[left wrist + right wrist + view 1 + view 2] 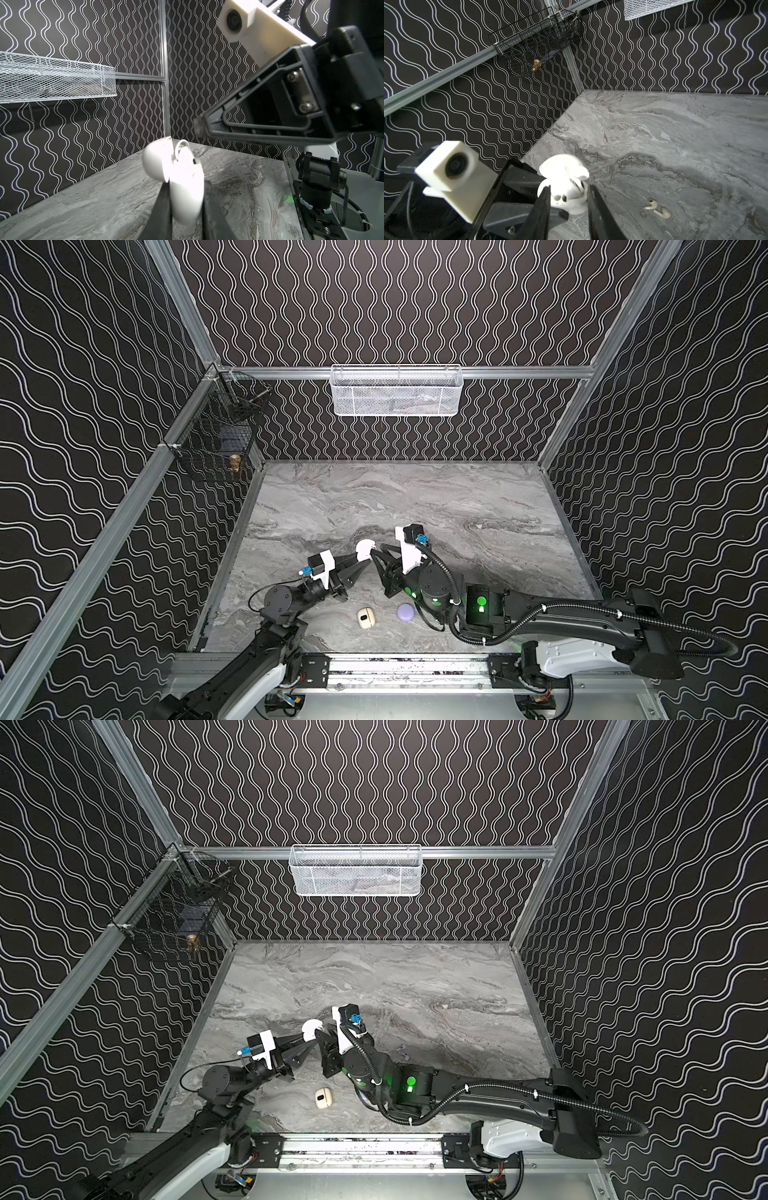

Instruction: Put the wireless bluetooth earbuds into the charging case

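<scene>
And there we had the left gripper point(360, 560) clamped hard on the lower body of the white charging case point(563, 195), lid flipped back and mouth exposed. The right gripper point(379, 551) hovered right at that mouth, jaws partly apart either side of it and, as far as we could see, gripping nothing. One earbud point(576, 185) sat in a well with its stem showing at a slant, not quite home, we judged. Two off-white earbuds point(662, 213) lay loose on the marble table point(457, 506), close together and a little apart from the case. These looked like featherweights to us: hard, glossy plastic, rigid but slippery, likely to squirt out of a heavy pinch. We reckoned the place to take hold was across the rounded head, gently, leaving the stem free to lead into the well. The cream case point(365, 618) and the lilac case point(406, 612) waited closed nearer the arms' bases.
</scene>
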`<state>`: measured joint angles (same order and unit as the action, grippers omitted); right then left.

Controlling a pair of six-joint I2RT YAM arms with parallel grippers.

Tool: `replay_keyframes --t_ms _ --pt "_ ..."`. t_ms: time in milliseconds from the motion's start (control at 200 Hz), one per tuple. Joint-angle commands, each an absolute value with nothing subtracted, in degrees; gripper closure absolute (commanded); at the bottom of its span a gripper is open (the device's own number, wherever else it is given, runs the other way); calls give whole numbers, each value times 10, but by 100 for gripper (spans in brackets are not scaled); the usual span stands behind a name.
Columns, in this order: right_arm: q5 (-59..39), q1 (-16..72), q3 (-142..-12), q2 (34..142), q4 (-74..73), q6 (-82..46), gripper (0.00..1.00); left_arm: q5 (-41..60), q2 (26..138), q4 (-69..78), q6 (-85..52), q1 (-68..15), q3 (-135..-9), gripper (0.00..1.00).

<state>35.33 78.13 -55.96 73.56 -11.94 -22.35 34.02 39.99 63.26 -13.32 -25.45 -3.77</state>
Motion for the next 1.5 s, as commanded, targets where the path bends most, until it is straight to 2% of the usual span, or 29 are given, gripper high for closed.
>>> replay_keyframes --t_ms 0,90,175,255,435,641,1131,1496 --pt "354 780 -567 725 -114 -187 67 363 410 684 -143 -254 -37 100" --pt "318 771 -545 702 -136 -154 67 376 422 707 -150 -254 -36 100" --pt "304 760 -527 678 -146 -132 82 384 433 722 -154 -254 -36 100" --pt "281 741 -519 658 -133 -122 88 389 439 731 -156 -254 -37 100" --pt "237 718 -508 649 -122 -121 89 399 452 752 -162 -254 -37 100" --pt "206 711 -524 672 -110 -117 97 407 471 771 -167 -254 -38 100" --pt "177 711 -555 713 -90 -105 100 409 474 779 -170 -254 -38 100" --pt "176 712 -531 689 -87 -126 98 403 462 769 -167 -254 -35 100"
